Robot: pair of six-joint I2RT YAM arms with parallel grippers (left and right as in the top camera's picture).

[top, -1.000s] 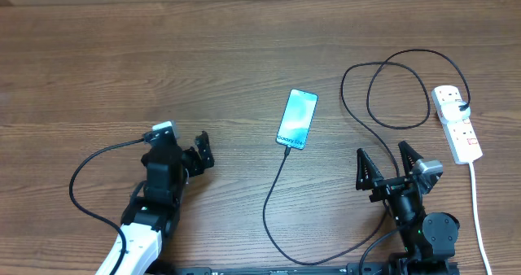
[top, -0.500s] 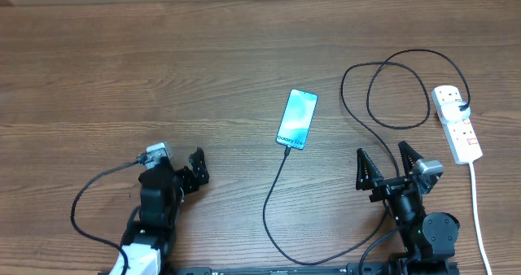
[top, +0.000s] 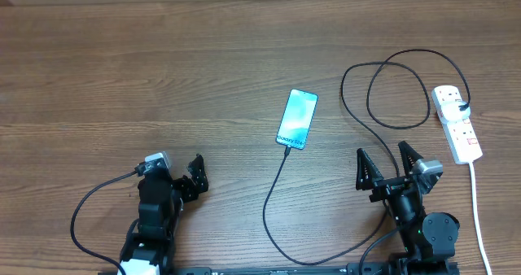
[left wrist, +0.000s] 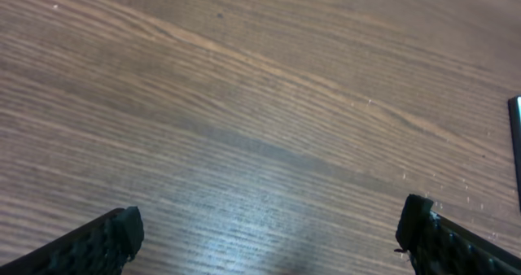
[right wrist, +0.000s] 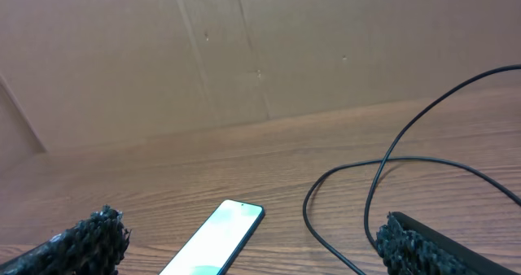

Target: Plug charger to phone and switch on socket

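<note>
The phone (top: 296, 119) lies flat mid-table with its light blue screen up, and it also shows in the right wrist view (right wrist: 213, 241). The charger (top: 269, 195), a thin black cable, meets the phone's near end, runs along the front edge and loops (right wrist: 342, 177) up to its black plug in the socket (top: 456, 122). That white socket strip with red switches lies at the far right. My left gripper (top: 194, 180) is open over bare wood, left of the phone (left wrist: 518, 137); its jaws (left wrist: 269, 236) hold nothing. My right gripper (top: 384, 163) (right wrist: 249, 229) stands open and empty, near side of the cable loops.
The socket's thick white cord (top: 477, 210) runs down to the front edge at the right. A short black robot cable (top: 89, 206) loops beside my left arm. A brown cardboard wall (right wrist: 244, 47) stands behind the wooden table (top: 163, 63).
My left arm has drawn back toward the front edge of the table, its gripper still open. The right arm, phone and cable have not moved.
</note>
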